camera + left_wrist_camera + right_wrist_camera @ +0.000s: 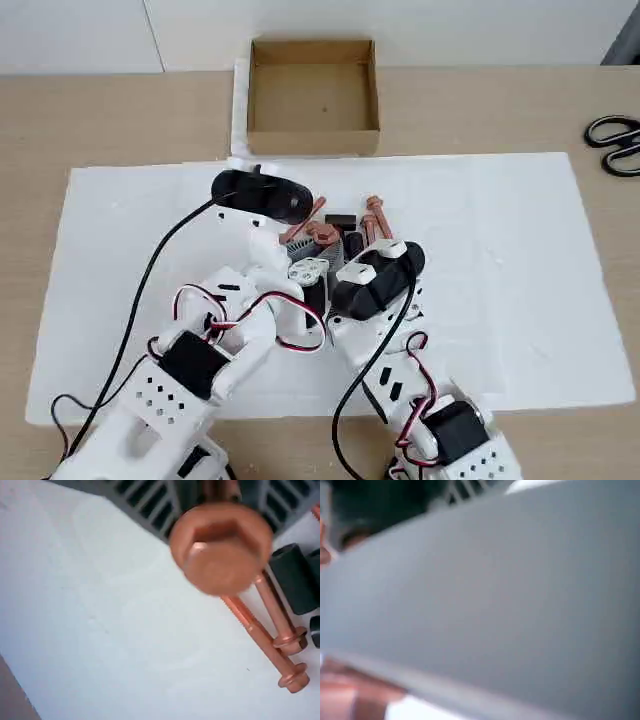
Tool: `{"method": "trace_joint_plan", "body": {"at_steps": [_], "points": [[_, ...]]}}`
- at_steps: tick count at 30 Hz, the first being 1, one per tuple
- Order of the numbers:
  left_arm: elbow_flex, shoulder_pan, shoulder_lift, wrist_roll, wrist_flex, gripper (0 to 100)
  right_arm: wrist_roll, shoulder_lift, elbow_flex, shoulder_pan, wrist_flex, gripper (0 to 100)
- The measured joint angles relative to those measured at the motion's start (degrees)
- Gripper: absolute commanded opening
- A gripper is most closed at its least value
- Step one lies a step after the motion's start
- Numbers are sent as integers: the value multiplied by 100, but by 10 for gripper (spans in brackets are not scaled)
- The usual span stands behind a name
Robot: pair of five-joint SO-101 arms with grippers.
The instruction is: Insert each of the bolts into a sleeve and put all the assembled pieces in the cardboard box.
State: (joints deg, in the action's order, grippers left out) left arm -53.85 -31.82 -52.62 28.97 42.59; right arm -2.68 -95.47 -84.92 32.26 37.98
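Between the fingers (145, 500) of the left pincer (215, 492), a copper bolt (220, 550) (flanged hex head)

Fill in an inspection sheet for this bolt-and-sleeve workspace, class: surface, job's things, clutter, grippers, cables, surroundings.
Surface: white sheet on wooden table.
Job's things: cardboard box empty; three copper bolts lying loose beside dark sleeves.
Clutter: scissors at the table edge.
Grippers: left gripper shut on another bolt; right gripper close by, state unclear.
Cables: black cable crosses the sheet; red-white wires loop nearby.
Surroundings: pale wall behind.
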Motion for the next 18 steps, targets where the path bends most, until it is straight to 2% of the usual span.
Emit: {"method": "trace_joint_plan", "body": {"at_steps": [14, 18], "points": [[-387, -44, -105, 0, -53, 9, -9, 9, -44, 9, 9, 4], [-413, -44, -105, -9, -132, 110, -9, 9, -44, 9, 9, 4]]}}
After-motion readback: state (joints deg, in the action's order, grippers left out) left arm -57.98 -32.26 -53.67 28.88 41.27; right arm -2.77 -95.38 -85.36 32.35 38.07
